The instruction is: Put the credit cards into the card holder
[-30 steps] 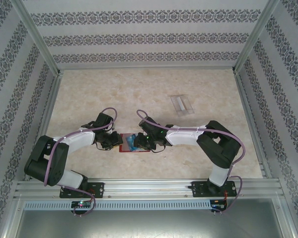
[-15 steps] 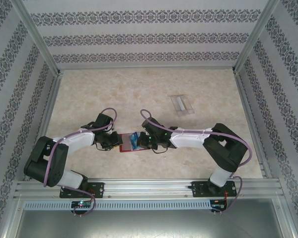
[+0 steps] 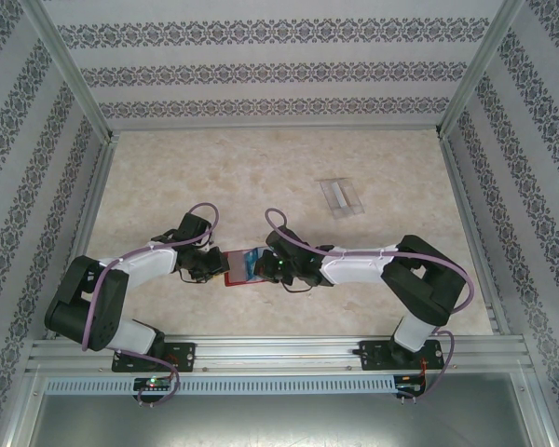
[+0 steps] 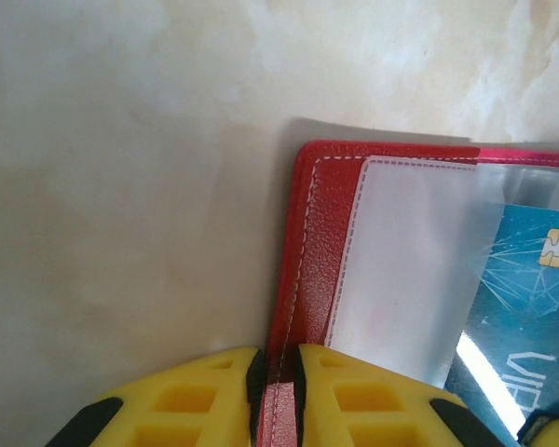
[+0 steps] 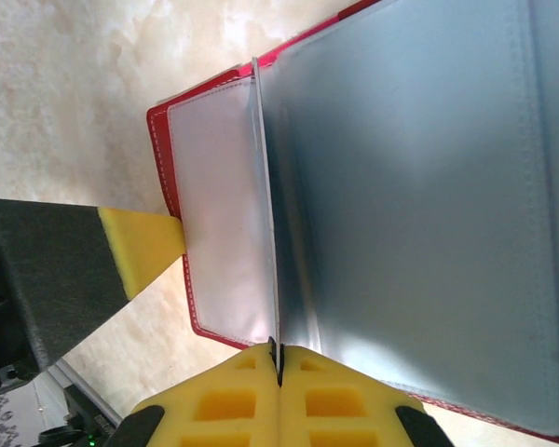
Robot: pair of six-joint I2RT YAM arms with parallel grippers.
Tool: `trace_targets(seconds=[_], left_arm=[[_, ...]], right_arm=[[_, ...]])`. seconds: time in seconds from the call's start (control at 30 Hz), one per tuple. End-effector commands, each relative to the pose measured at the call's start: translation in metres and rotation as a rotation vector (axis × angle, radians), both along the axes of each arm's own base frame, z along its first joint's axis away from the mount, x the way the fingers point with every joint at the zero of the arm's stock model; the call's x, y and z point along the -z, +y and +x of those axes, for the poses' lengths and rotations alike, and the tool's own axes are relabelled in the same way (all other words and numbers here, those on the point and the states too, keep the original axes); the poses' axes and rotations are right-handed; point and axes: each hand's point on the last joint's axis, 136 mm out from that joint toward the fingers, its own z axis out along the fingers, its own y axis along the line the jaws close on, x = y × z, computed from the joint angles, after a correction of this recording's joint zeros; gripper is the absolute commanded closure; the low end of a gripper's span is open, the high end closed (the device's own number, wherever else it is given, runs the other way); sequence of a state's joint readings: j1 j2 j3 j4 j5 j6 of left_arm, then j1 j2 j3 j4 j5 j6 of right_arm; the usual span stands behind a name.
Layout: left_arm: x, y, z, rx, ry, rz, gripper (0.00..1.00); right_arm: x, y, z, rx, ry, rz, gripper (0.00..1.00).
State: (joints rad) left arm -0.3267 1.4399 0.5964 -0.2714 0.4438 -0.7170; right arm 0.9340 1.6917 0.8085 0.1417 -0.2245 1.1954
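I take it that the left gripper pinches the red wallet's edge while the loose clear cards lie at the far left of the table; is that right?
Not quite: the clear cards lie toward the far right of the table, as the top view shows. The left gripper does pinch the red wallet by its edge.

Pretty boxed-in setup here. The desk (image 3: 214, 168) has a pale cream, marbled-looking top that's a bit glossy, under soft even light with only faint shadows. The walls (image 3: 279, 70) on three sides are white wallpaper with bands of dark grey ornamental pattern. Aluminium posts (image 3: 70, 70) run up at the back corners, slanting outward in the overhead view. Along the near edge there's a silver slotted rail (image 3: 279, 354), then a plain grey panel (image 3: 279, 424) below it.
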Motion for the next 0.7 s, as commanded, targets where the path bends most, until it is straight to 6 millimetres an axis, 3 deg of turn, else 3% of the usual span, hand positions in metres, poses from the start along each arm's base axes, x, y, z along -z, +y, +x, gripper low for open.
trace_targets(seconds=[0.0,0.27,0.43,0.67], left_arm=[[0.016,-0.006,-0.011,0.013,0.034,-0.024,0.79],[0.015,-0.006,-0.011,0.009,0.035,-0.028,0.80],[0.015,-0.006,-0.011,0.008,0.034,-0.024,0.80],[0.013,-0.004,-0.010,0.004,0.031,-0.016,0.80]], right_arm=[[0.009,0.000,-0.002,0.023,0.015,0.005,1.00],[0.018,0.005,-0.006,0.027,0.045,0.039,0.98],[0.027,-0.004,-0.010,0.024,0.072,-0.021,0.85],[0.024,-0.019,-0.010,0.000,0.054,-0.117,0.70]])
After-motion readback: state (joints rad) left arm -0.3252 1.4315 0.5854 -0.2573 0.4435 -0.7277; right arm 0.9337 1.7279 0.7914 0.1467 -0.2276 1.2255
